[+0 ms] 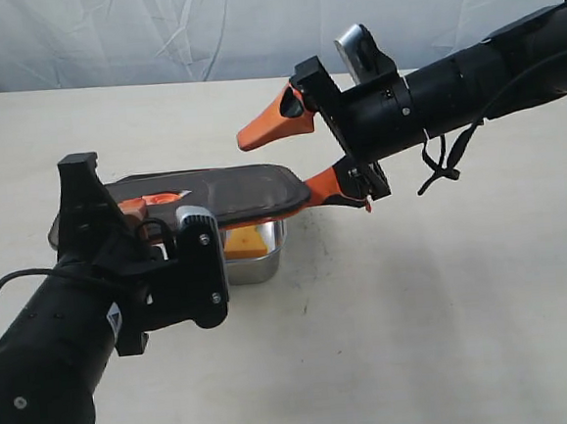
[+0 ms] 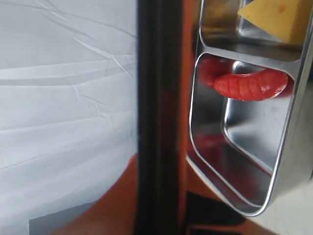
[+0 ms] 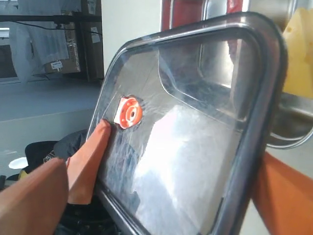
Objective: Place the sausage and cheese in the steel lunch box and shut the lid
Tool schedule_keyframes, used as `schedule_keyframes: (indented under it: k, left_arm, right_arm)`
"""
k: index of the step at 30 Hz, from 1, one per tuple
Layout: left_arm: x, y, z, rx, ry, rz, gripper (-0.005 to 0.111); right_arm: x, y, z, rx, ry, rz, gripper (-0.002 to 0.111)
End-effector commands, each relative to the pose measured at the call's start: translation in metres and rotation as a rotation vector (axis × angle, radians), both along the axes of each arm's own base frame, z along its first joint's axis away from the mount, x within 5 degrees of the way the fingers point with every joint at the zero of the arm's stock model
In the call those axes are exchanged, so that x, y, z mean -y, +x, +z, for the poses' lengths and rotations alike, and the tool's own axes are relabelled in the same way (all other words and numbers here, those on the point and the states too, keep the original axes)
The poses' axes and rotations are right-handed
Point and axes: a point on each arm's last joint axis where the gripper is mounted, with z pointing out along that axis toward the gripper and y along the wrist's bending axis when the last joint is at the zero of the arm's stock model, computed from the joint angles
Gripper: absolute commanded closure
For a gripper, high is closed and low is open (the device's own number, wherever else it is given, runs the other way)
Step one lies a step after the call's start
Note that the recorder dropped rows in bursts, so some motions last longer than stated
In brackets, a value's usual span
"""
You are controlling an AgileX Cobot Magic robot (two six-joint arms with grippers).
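Observation:
The dark lid [image 1: 228, 192] hangs level just above the steel lunch box [image 1: 258, 267]. My left gripper [image 1: 137, 219] is shut on the lid's left end, beside its orange valve [image 3: 128, 112]. In the left wrist view the lid [image 2: 159, 98] shows edge-on between orange fingers [image 2: 115, 205]. My right gripper [image 1: 278, 163] is open wide at the lid's right end, with its lower finger against that edge. The sausage [image 2: 252, 84] lies in one compartment of the box [image 2: 193, 122], and the cheese [image 2: 283, 17] is in the other. The cheese [image 1: 247, 242] also peeks out under the lid.
The box stands on a beige table [image 1: 419, 309], with bare surface to its right and front. A white cloth backdrop [image 1: 152, 36] runs along the far edge. My left arm fills the near left corner.

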Motion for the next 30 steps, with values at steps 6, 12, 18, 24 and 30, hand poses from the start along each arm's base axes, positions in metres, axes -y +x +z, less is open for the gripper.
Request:
schedule_keyframes:
  k: [6,12,18,24,30]
  left_arm:
    - [0.015,-0.003,0.002,0.002,0.003,-0.150,0.107]
    - [0.016,-0.004,0.001,-0.003,0.002,-0.154,0.107]
    - [0.016,-0.004,0.001,-0.009,-0.032,-0.140,0.107]
    - [0.017,-0.006,-0.002,-0.063,-0.117,-0.123,0.106]
    - [0.017,-0.007,-0.005,-0.105,-0.165,-0.098,0.083]
  right_arm:
    - [-0.009,-0.012,0.013,-0.055,0.089,0.083,0.022]
    - [-0.009,-0.012,0.013,-0.058,0.091,0.081,0.095]
    - [-0.009,-0.012,0.013,0.008,0.106,0.104,0.109]
    - [-0.012,-0.009,0.010,0.113,0.081,0.100,0.109]
    - [-0.021,-0.015,0.009,0.144,0.075,0.118,0.109]
